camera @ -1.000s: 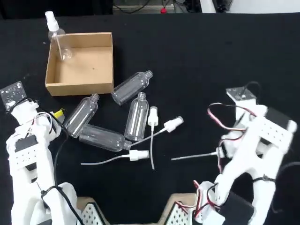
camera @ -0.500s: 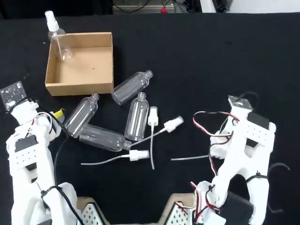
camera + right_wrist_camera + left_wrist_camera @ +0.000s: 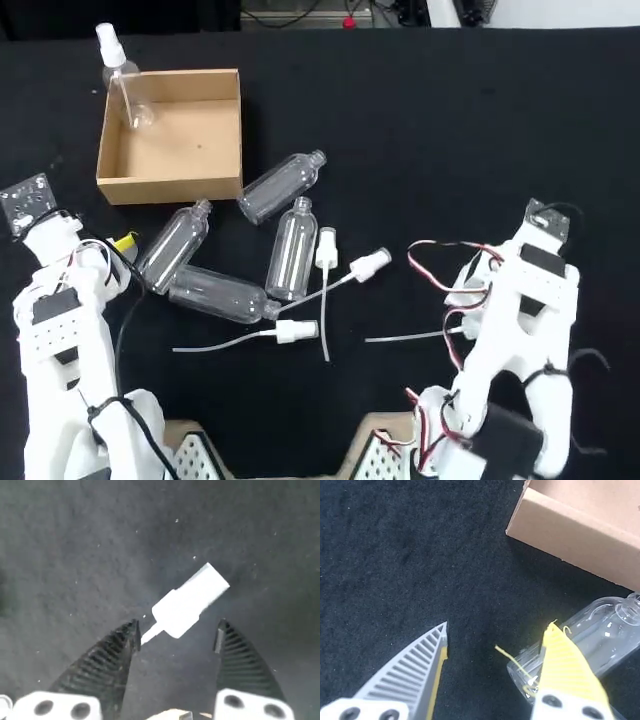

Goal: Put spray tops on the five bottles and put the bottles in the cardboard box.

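Holds right gripper (image 3: 177,625), jaws spread, astride a loose spray top (image 3: 192,600) lying on the black table (image 3: 75,530), seemingly for a pinch, and left gripper (image 3: 497,625), also agape, just beside an uncapped bottle (image 3: 600,635) near the cardboard box (image 3: 580,540).

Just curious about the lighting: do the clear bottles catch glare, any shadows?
High view: the bottles show pale streaks of glare; the black table shows no distinct shadows. Left wrist view: bright glints on a bottle. Right wrist view: the spray top looks evenly lit.
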`<state>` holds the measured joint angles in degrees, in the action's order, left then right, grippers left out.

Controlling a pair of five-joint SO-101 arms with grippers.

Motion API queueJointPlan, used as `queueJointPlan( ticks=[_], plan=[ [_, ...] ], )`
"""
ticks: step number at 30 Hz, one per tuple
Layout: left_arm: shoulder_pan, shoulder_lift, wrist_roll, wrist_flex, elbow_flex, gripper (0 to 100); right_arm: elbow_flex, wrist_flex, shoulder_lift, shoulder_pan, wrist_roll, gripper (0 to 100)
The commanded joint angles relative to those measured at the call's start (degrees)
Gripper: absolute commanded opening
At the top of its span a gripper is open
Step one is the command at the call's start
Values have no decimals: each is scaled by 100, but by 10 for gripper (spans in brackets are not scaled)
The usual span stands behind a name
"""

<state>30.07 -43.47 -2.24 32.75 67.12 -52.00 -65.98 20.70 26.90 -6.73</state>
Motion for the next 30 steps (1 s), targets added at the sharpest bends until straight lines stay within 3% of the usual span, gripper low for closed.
queueJointPlan(
  ticks=[1,8,17,22,26,30],
  plan=[
    [-13,-141,-18,-79,-48,296,163,264,-576,-88,-79,240],
    [-13,-141,-18,-79,-48,296,813,457,-1675,97,-18,226],
    [-13,-141,-18,-79,-48,296,1534,651,-1745,18,1662,25],
    [-13,-141,-18,-79,-48,296,1789,1037,-1745,-35,2681,54],
    [-13,-141,-18,-79,-40,296,1877,1591,-1798,18,4062,90],
    [-13,-141,-18,-79,-40,296,1859,1116,-1798,0,5064,148]
  ],
)
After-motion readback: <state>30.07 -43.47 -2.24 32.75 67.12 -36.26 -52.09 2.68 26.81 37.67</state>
